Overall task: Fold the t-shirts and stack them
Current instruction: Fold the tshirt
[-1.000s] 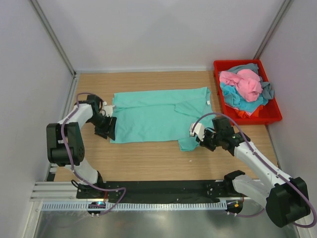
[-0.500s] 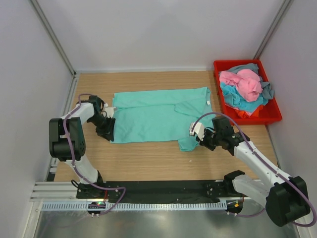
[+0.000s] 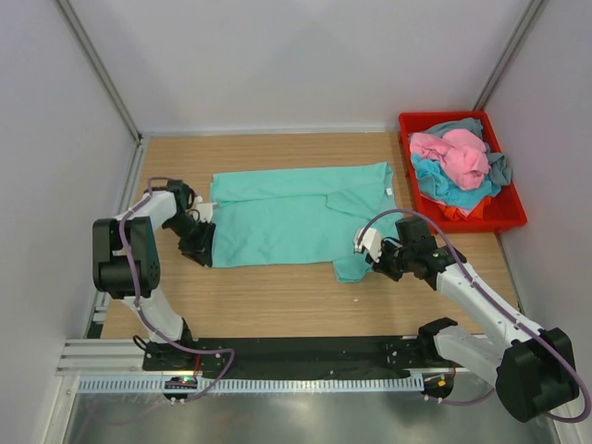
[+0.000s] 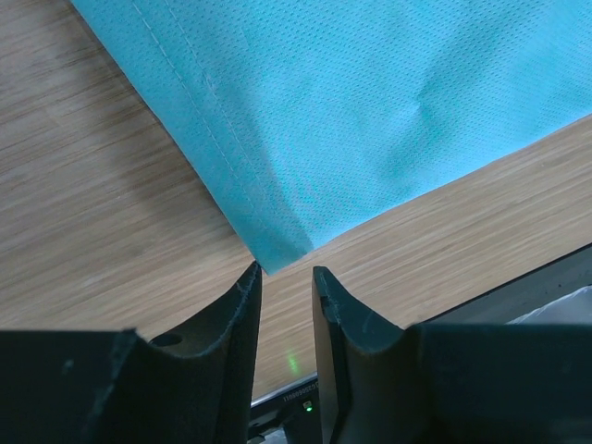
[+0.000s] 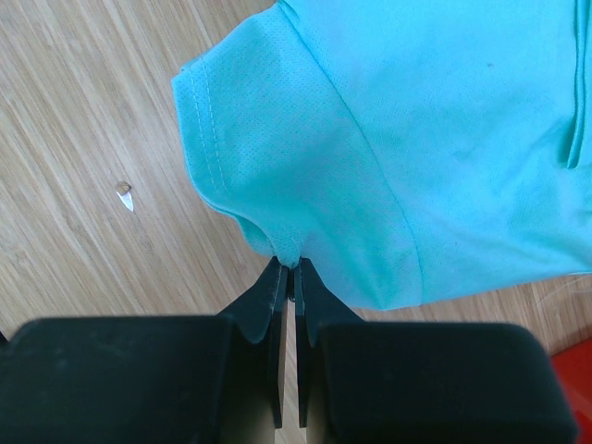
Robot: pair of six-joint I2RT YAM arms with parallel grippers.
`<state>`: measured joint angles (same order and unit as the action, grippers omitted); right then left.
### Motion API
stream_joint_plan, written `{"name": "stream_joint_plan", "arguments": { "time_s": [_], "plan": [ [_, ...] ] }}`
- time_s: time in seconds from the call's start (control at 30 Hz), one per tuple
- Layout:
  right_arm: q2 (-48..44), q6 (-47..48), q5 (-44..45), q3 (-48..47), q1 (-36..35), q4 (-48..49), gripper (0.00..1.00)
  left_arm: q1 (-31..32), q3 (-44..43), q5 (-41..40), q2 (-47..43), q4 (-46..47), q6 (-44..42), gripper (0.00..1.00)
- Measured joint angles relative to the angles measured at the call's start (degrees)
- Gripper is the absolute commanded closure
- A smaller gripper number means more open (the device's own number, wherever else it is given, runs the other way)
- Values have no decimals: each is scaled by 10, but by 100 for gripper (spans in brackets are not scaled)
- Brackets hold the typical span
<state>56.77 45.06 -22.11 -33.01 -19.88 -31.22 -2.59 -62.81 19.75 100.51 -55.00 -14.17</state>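
Since a second ago, my left arm point(image 3: 153, 211) is edging slightly toward 6 o'clock along the side of the teal-green t-shirt point(image 3: 287, 217); my right side is holding as before. Left jaws are standing narrowly parted at the shirt's 8 o'clock corner. The corner tip is just touching one fingertip point(image 4: 248, 277), and wood is showing through the gap. Right jaws are pressing together on a fold of sleeve hem at the shirt's 5 o'clock edge. Shirt is lying spread mid-surface point(image 3: 277, 296). At 2 o'clock, red bin point(image 3: 504, 222) is holding pink t-shirt point(image 3: 453, 155), turquoise-blue t-shirt point(image 3: 435, 180) and grey-blue t-shirt point(image 3: 499, 168), heaped.
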Motion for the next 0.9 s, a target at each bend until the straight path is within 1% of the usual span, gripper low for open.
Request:
{"name": "stream_joint_plan", "arguments": {
  "time_s": [0.13, 0.2, 0.33, 0.4, 0.43, 0.47, 0.5, 0.53, 0.57, 0.73, 0.9],
  "plan": [
    [0, 0, 0, 0, 0, 0, 92, 0, -1, 0, 3, -2, 0, 69],
    [0, 0, 2, 0, 0, 0, 92, 0, -3, 0, 7, -2, 0, 66],
    [0, -2, 2, 0, 0, 2, 92, 0, -8, 0, 19, -1, 0, 66],
    [0, -2, 2, 0, 0, 3, 92, 0, -10, 0, 25, -1, 1, 72],
    [0, -2, 2, 0, 0, 4, 92, 0, -11, 0, 28, 0, 2, 77],
    [0, -3, 3, 0, 0, 4, 92, 0, -11, 0, 32, 0, 2, 83],
    [0, -3, 4, 0, 0, 4, 92, 0, -12, 2, 35, 0, 3, 93],
    [0, -3, 4, 0, 0, 4, 92, 0, -12, 3, 37, 0, 2, 99],
    [0, -3, 4, 0, 0, 4, 93, 0, -12, 4, 38, 0, 2, 100],
    [-4, -9, 11, 0, 0, 4, 94, 0, -13, 10, 36, -4, 0, 100],
    [-19, -30, 27, -16, 0, 4, 96, 0, -37, 12, -5, -33, -1, 100]
  ]
}}
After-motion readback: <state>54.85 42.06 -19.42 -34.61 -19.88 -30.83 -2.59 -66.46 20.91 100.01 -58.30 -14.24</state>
